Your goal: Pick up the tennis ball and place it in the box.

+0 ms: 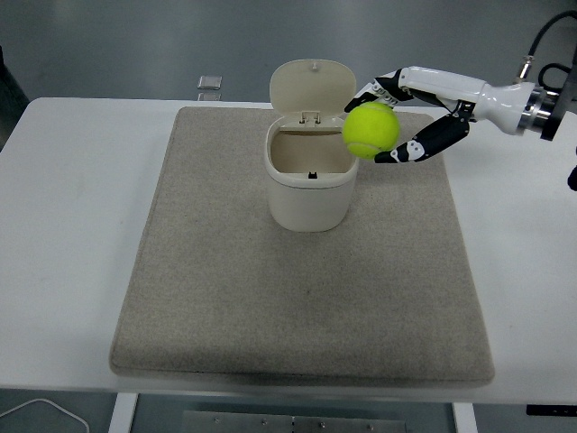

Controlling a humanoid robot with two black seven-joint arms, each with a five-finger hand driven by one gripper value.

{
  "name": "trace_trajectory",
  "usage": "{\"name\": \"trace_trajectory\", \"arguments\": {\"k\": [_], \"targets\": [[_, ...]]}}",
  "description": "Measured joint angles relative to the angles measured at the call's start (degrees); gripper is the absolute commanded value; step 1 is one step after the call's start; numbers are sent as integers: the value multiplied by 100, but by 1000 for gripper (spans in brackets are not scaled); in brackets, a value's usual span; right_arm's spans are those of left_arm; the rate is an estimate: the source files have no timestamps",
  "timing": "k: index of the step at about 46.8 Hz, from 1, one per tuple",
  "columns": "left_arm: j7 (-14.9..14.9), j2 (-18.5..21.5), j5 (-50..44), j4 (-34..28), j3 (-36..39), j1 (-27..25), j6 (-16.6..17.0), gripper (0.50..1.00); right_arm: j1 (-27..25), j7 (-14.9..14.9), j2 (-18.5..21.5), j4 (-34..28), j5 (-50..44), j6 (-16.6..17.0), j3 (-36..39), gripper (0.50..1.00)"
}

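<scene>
The yellow-green tennis ball [370, 130] is held in the air by my right hand [394, 122], whose fingers curl around it from above and below. It hangs just beside the right rim of the cream box [309, 185], at about the level of the opening. The box stands on the grey mat [297, 298] with its hinged lid [312, 88] tipped up and back, and its inside looks empty. My right arm comes in from the upper right edge. The left arm does not appear.
The grey mat covers most of the white table [72, 225]. A small clear object [209, 83] lies at the table's far edge, behind the mat. A white cable [36, 410] shows at the bottom left below the table.
</scene>
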Motion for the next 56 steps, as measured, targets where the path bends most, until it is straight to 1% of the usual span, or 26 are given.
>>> {"name": "trace_trajectory", "arguments": {"k": [9, 19, 22, 23, 26, 28, 31, 36, 39, 46, 56], "targets": [[-1, 0, 0, -1, 0, -1, -3, 992, 0, -222, 237, -4, 186, -35, 0, 613], [-1, 0, 0, -1, 0, -1, -3, 992, -3, -266, 428, -44, 196, -67, 5, 637], [-1, 0, 0, -1, 0, 0, -3, 992, -11, -278, 464, -55, 195, -135, 7, 643], [-1, 0, 0, -1, 0, 0, -2, 992, -14, -303, 477, -59, 194, -160, 8, 646], [-1, 0, 0, -1, 0, 0, 0, 992, -17, -464, 501, -62, 190, -223, 8, 676], [-1, 0, 0, -1, 0, 0, 2, 990, -18, -576, 511, -65, 191, -263, 8, 682], [-1, 0, 0, -1, 0, -1, 3, 992, -18, -648, 549, -65, 190, -311, 8, 701], [-1, 0, 0, -1, 0, -1, 4, 992, -27, -666, 571, -62, 190, -378, 8, 723], [-1, 0, 0, -1, 0, 0, 4, 992, -27, -666, 571, -62, 191, -386, 8, 754], [1, 0, 0, -1, 0, -1, -2, 992, -27, -666, 571, -58, 195, -417, 8, 782], [2, 0, 0, -1, 0, -1, -3, 992, -36, -666, 579, -54, 196, -418, 6, 795]]}}
